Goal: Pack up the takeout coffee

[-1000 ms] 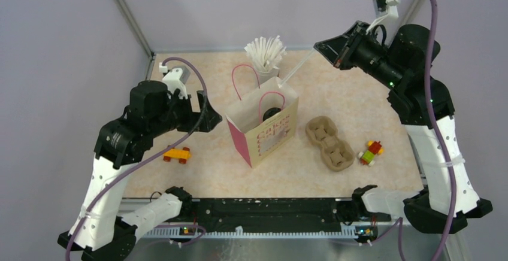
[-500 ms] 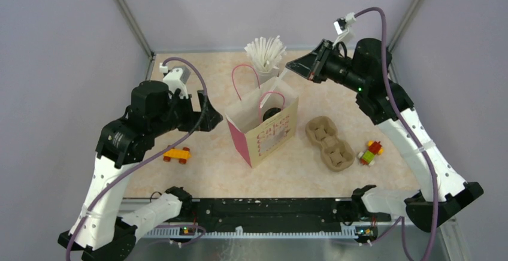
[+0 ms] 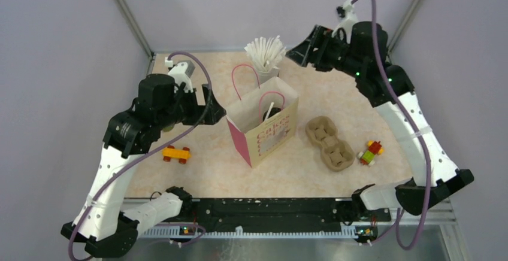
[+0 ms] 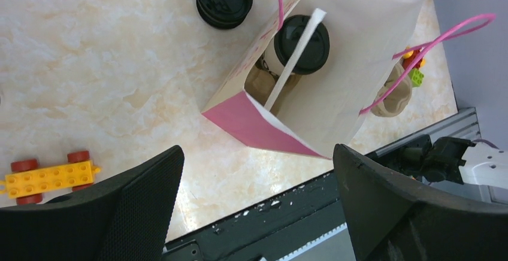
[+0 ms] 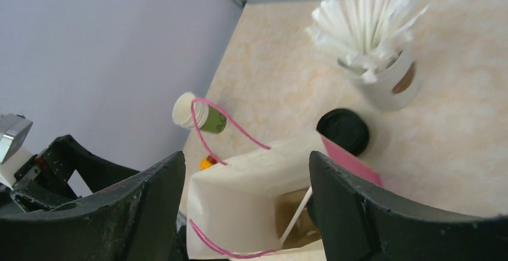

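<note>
The takeout coffee, a cup with a black lid, stands inside the open cream-and-pink paper bag. A white straw leans across the lid. From above, the lid and the straw show in the bag's mouth. My left gripper is open and empty, just left of the bag. Also open and empty, my right gripper hangs high behind the bag, near the straw cup.
A white cup of straws stands behind the bag. A black disc lies between them. A cream-and-green cup stack sits back left. A cardboard cup carrier and a red-green toy lie right, a yellow toy car left.
My right gripper carried a straw over the bag and opened. The straw now rests in the bag. The left arm shifted slightly.
</note>
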### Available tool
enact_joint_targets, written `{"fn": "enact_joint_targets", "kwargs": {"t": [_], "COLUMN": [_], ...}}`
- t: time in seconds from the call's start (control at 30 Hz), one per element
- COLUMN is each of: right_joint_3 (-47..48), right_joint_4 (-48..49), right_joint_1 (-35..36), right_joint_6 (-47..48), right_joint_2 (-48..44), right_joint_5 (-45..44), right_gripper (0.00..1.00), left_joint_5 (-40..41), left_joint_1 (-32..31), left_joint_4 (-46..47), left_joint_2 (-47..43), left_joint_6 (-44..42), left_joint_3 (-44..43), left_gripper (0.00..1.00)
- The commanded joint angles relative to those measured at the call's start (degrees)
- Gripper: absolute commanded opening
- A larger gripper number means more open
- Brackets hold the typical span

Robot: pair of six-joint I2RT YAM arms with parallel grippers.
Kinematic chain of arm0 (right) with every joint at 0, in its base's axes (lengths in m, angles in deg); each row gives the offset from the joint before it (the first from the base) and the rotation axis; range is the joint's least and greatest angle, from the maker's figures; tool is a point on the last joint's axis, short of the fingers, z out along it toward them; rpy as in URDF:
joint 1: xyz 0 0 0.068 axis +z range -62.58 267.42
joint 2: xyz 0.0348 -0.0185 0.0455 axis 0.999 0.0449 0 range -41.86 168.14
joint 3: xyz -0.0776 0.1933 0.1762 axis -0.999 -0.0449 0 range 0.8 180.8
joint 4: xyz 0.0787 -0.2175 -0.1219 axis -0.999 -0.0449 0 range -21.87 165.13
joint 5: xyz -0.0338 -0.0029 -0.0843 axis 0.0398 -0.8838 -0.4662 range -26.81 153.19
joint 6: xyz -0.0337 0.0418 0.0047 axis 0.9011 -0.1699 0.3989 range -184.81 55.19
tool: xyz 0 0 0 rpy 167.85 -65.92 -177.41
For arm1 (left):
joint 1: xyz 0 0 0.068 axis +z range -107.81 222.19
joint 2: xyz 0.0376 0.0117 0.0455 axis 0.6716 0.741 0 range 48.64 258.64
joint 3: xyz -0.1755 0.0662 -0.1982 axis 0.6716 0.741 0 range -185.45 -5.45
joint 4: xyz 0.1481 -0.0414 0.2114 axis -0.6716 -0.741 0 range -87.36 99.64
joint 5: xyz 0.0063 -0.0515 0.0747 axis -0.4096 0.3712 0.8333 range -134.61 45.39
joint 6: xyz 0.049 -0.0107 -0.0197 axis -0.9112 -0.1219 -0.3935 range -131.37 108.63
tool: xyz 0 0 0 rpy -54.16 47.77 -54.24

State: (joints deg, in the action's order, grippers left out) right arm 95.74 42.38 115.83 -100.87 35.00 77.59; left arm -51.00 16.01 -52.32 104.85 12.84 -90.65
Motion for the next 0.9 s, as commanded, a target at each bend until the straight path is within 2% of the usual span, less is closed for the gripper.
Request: {"fn": "enact_joint_targets", "kwargs": {"t": [0.0,0.1,0.17,0.23,0.37,0.5,0.7,0.83,0.87], "right_joint_3": [9.44,9.33,7.06,4.85,5.82,5.3,-4.18,-11.07,-11.58], "right_joint_4": [-10.9,-13.28,-13.5,-13.28,-15.24,-19.88,-20.46,-15.7,-12.05], "right_joint_1": [-1.07,-1.07,-1.07,-1.07,-1.06,-1.07,-1.06,-1.07,-1.07], "right_joint_6": [10.78,11.29,13.44,15.68,19.58,15.91,7.95,8.37,8.14], "right_joint_2": [-2.25,-4.79,-7.84,-11.12,-15.69,-18.96,-25.72,-30.16,-30.6], "right_joint_5": [-6.49,-9.3,-10.61,-13.64,-26.94,-36.03,-31.63,-28.37,-27.72], "right_gripper": [0.74,0.75,0.85,0.87,0.89,0.89,0.9,0.89,0.89], "left_joint_5": [2.03,2.57,2.05,0.39,-1.3,-2.14,0.44,2.78,3.23], "left_joint_1": [0.25,0.25,0.25,0.25,0.25,0.22,0.26,0.25,0.25], "left_joint_4": [4.09,5.22,6.34,9.64,14.58,17.11,15.71,18.36,19.23], "left_joint_2": [2.01,3.93,4.5,3.97,2.22,0.47,-4.34,-9.91,-10.98], "left_joint_6": [-1.66,-2.28,-2.6,-4.25,-9.07,-11.11,-10.92,-9.61,-9.35], "left_joint_3": [-5.84,-8.93,-10.35,-10.51,-11.76,-12.35,-5.13,3.99,5.73], "left_gripper": [0.99,0.99,0.99,0.99,0.99,0.99,0.99,0.99,0.99]}}
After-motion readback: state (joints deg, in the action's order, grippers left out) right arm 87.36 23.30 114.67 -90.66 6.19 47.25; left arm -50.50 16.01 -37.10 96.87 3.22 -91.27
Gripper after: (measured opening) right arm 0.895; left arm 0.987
